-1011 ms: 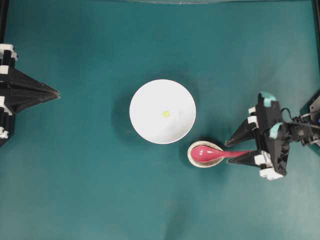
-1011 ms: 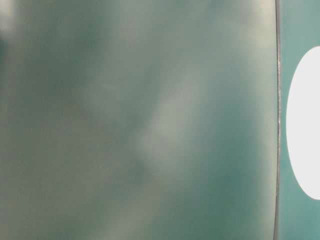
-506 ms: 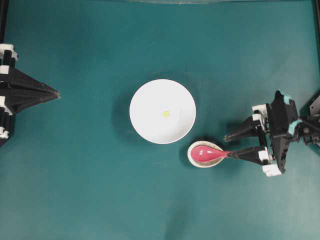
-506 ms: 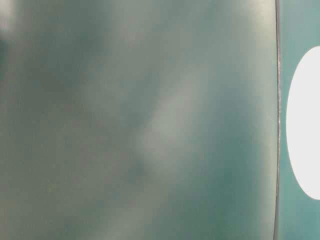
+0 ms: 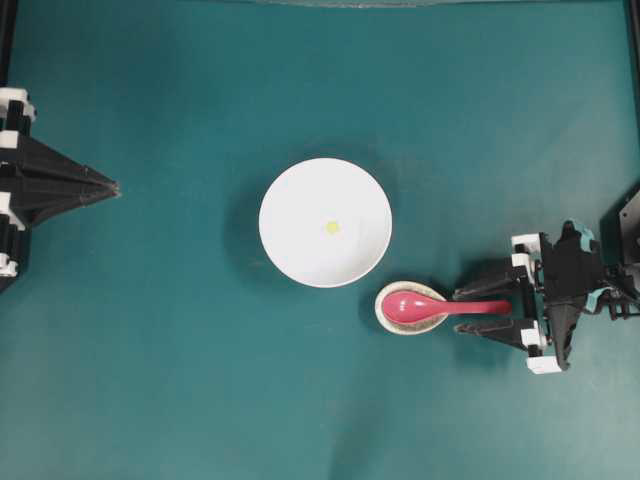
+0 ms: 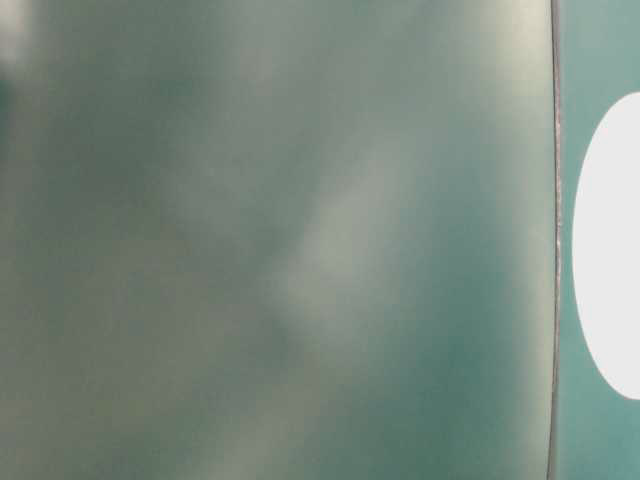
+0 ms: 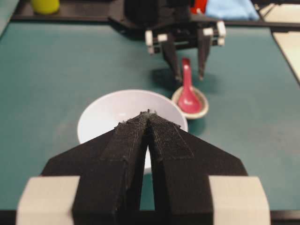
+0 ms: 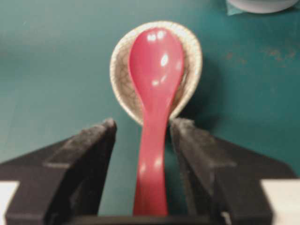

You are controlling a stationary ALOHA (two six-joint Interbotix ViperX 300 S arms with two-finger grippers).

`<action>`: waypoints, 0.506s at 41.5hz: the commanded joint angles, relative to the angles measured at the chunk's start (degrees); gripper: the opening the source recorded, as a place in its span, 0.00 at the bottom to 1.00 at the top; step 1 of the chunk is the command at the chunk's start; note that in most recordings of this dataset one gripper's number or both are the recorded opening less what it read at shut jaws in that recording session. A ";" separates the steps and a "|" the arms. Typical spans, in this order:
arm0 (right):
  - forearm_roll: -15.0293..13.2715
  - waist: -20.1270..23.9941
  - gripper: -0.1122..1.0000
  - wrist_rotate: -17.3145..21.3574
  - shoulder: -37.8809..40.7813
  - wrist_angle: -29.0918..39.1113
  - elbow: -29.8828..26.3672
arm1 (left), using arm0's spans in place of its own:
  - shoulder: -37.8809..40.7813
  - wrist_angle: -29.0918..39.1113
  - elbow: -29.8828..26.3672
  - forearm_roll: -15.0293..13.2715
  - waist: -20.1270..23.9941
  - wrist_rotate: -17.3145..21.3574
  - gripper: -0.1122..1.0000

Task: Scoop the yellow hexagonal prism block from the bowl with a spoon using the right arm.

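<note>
So compared with a second ago, the right gripper (image 5: 468, 309) has dropped lower around the spoon (image 5: 430, 306). Before, its fingers sat higher up; now the tips sit either side of the handle, just short of the little speckled dish (image 5: 410, 309). The spoon hasn't shifted, it's just less covered by the gripper: half a second ago only a short piece of the handle showed past the dish, now most of it shows, lying straight out to the right.

From the right wrist view the two fingers (image 8: 89, 154) are wide apart with the spoon handle between them, a gap on each side, so not clamped. The scoop rests in the dish.

The bowl (image 5: 285, 250) hasn't budged, and the yellow block (image 5: 332, 227) sits in the middle of it, same spot. The dish sits just beside the bowl's lower right rim.

Left gripper (image 5: 108, 186) is parked at the left edge, unchanged, fingers pressed together.

No readable writing or labels anywhere. The table-level view is just a blur.
</note>
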 commanded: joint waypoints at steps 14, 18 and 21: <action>0.53 0.26 0.60 -3.96 -0.35 -0.79 -0.44 | 0.35 -0.35 -1.67 0.09 0.09 0.00 0.12; 0.53 0.26 0.56 -4.04 -0.35 -0.79 -0.44 | 0.35 -0.44 -1.67 0.09 0.09 0.00 0.12; 0.62 0.26 0.52 -4.04 -0.35 -0.79 -0.44 | 0.35 -0.35 -1.67 0.00 0.09 0.00 0.12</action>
